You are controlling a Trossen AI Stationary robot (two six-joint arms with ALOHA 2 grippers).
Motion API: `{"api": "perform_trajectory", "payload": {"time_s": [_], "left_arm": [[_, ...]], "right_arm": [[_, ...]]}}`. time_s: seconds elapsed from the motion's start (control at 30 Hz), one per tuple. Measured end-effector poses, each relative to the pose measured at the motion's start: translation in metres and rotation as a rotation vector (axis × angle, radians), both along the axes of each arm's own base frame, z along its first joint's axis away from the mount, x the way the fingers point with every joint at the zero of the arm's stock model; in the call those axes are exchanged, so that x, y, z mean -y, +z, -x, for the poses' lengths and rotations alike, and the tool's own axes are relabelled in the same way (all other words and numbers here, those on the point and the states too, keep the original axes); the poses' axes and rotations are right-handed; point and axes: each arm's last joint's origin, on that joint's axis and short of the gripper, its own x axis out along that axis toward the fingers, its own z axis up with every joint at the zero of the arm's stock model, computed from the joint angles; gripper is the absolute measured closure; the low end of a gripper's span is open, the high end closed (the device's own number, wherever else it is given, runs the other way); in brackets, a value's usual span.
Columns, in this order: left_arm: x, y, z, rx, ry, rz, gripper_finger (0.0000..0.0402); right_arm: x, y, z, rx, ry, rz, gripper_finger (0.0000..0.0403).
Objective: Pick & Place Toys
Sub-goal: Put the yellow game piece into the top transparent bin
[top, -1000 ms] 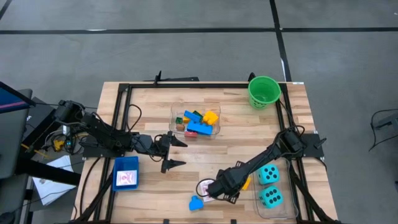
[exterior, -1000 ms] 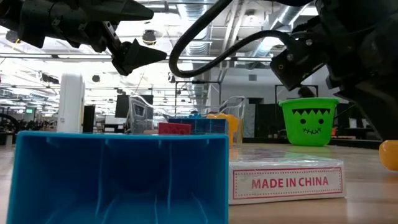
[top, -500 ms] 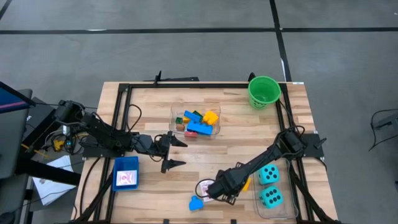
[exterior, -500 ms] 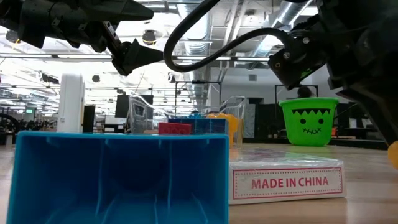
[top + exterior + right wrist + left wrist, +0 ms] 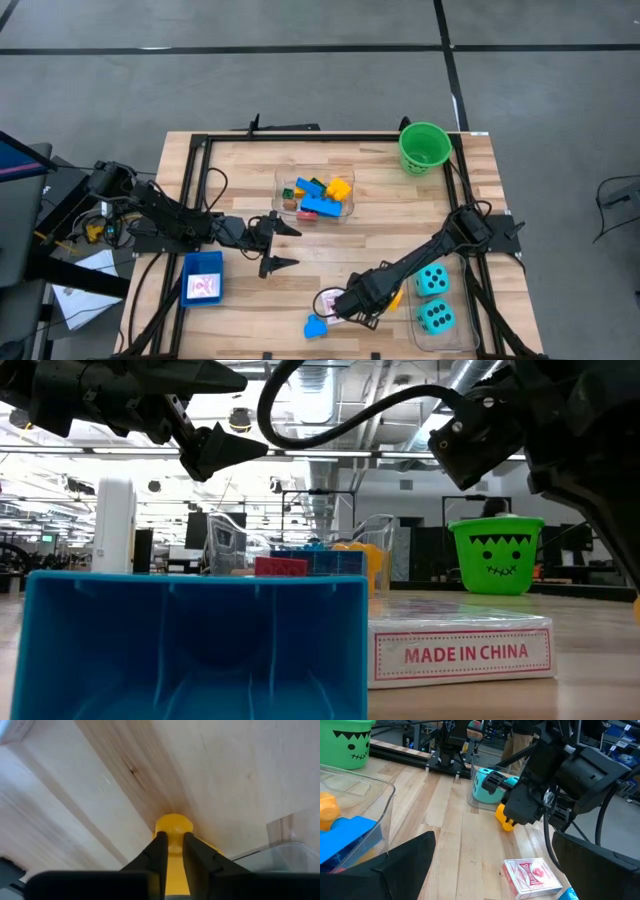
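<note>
My right gripper [image 5: 352, 308] points steeply down near the table's front edge, shut on a yellow brick [image 5: 504, 818]. The brick is next to the clear tub [image 5: 440, 335] with two teal dice [image 5: 433, 281]. A white-and-red card pack [image 5: 329, 299] and a blue toy [image 5: 315, 326] lie just left of the gripper. More bricks [image 5: 318, 196] sit in a clear tub at the table's middle. My left gripper [image 5: 295, 248] waits open above the wood, left of centre, and holds nothing. My right gripper pinches the yellow brick between its two fingers [image 5: 158, 851], coming from above and pointing steeply down. The brick's round yellow end [image 5: 173, 826] sticks out past the fingertips, toward the wood. Whether the brick rests on the table or hangs just clear, I cannot tell.
A green bucket [image 5: 424, 147] stands at the far right corner. A blue tray [image 5: 203, 277] with a card in it lies at the front left. A black frame [image 5: 330, 137] runs around the wooden table. Bare wood lies between the middle tub and the card pack.
In the low view my right arm has shifted slightly, and the yellow brick has gone almost out of sight past the picture's right edge. The left arm has kept still.
</note>
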Motion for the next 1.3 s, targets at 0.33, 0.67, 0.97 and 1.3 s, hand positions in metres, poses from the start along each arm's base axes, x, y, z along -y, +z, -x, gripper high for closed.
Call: {"api": "perform_trajectory", "payload": {"time_s": [0.33,0.67,0.97,1.3], "left_arm": [[0.0,0.0,0.0,0.0,0.0,0.0,0.0004],[0.0,0.0,0.0,0.0,0.0,0.0,0.0004],[0.0,0.0,0.0,0.0,0.0,0.0,0.0004],[0.0,0.0,0.0,0.0,0.0,0.0,0.0004]], "right_arm": [[0.0,-0.002,-0.001,0.009,0.001,-0.001,0.0389],[-0.003,-0.006,-0.003,0.033,0.027,-0.012,0.039],[-0.006,-0.007,-0.001,0.048,0.058,0.014,0.039],[-0.006,-0.007,-0.002,0.067,0.059,0.032,0.0364]]}}
